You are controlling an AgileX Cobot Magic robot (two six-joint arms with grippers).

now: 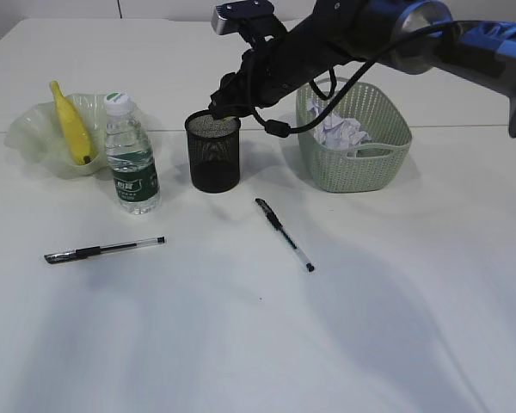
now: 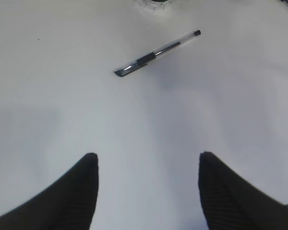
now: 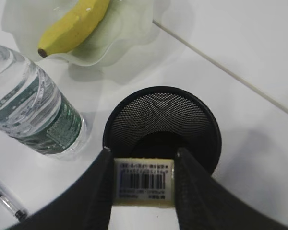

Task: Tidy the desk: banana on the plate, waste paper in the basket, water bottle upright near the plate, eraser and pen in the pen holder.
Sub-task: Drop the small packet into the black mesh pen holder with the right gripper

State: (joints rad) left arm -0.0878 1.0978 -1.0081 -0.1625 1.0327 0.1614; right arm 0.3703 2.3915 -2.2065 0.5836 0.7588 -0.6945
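1. While your exterior view is hiding it, your right tool (image 3: 144,191) is pinching the eraser (image 3: 144,183) above the pen holder (image 3: 162,125).
2. Your left tool (image 2: 149,167) is hanging spread over the desk (image 2: 62,96), a pen (image 2: 157,51) lying ahead.

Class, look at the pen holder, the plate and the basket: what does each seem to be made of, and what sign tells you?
Pen holder: probably black metal mesh, matte; fine perforations show light through.
Plate: likely translucent pale green plastic or glass; the desk shows faintly through its wavy rim.
Basket: apparently moulded sage-green plastic, matte; its woven pattern looks too regular to be real weave.
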